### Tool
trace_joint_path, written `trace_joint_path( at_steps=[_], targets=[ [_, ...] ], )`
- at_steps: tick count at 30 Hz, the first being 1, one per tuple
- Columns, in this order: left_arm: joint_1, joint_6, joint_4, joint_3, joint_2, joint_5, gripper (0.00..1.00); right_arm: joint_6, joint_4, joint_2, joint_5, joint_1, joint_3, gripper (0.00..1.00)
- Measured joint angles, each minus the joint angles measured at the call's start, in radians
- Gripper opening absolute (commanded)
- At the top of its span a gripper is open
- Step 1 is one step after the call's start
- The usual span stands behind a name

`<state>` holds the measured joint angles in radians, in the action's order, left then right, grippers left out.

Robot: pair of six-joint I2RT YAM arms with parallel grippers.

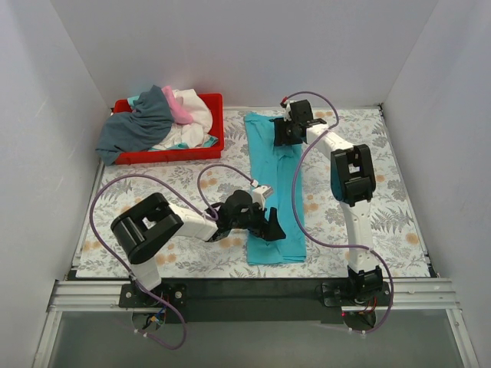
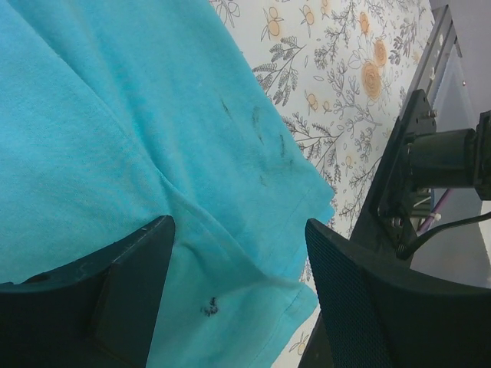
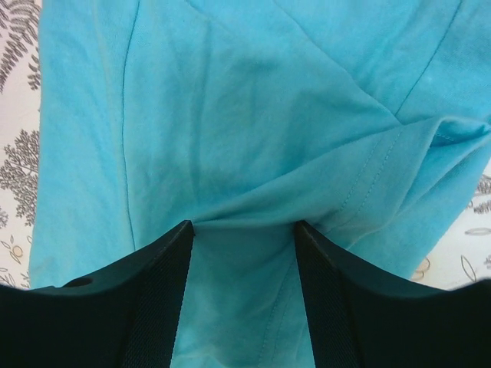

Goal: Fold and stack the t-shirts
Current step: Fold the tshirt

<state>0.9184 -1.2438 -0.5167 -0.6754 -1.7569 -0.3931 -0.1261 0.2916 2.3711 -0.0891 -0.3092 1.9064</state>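
Note:
A bright turquoise t-shirt [image 1: 268,176] lies folded into a long narrow strip on the flowered table, running from the back to the front. My left gripper [image 1: 273,228] is open over the strip's near corner. In the left wrist view the cloth [image 2: 115,115] lies under and between its spread fingers [image 2: 360,307], and the gripper [image 2: 239,224] holds nothing. My right gripper [image 1: 287,135] is at the strip's far end. In the right wrist view it [image 3: 243,224] is open, with its tips pressed on the cloth [image 3: 230,115], which wrinkles between them.
A red tray [image 1: 165,157] at the back left holds a heap of a slate grey shirt [image 1: 142,123], a white one [image 1: 196,107] and a pink one [image 1: 178,106]. The grey one hangs over the tray's left rim. White walls enclose the table [image 1: 390,193].

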Motion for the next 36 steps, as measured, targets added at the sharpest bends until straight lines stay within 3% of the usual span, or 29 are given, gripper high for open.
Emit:
trace_joint_path(
  at_steps=[6, 12, 16, 26, 32, 36],
  targets=[
    [0.001, 0.018, 0.053, -0.042, -0.007, 0.024, 0.66, 0.012, 0.031, 0.035, -0.031, 0.000, 0.069, 0.54],
    [0.002, 0.058, 0.151, -0.093, 0.014, 0.084, 0.69, 0.032, 0.024, 0.002, -0.052, -0.001, 0.026, 0.57],
    [0.002, 0.085, 0.184, -0.104, 0.091, 0.119, 0.70, 0.032, 0.000, -0.174, -0.046, -0.007, -0.180, 0.59],
    [-0.015, 0.071, 0.251, -0.032, 0.373, 0.262, 0.70, -0.028, -0.167, -0.874, 0.017, -0.037, -0.762, 0.59],
    [-0.079, -0.022, 0.410, 0.048, 0.368, 0.340, 0.70, -0.082, -0.158, -1.070, 0.047, -0.101, -1.106, 0.59],
    [-0.078, -0.062, 0.500, 0.068, 0.361, 0.352, 0.70, -0.123, -0.077, -1.175, 0.051, -0.128, -1.238, 0.59]
  ],
)
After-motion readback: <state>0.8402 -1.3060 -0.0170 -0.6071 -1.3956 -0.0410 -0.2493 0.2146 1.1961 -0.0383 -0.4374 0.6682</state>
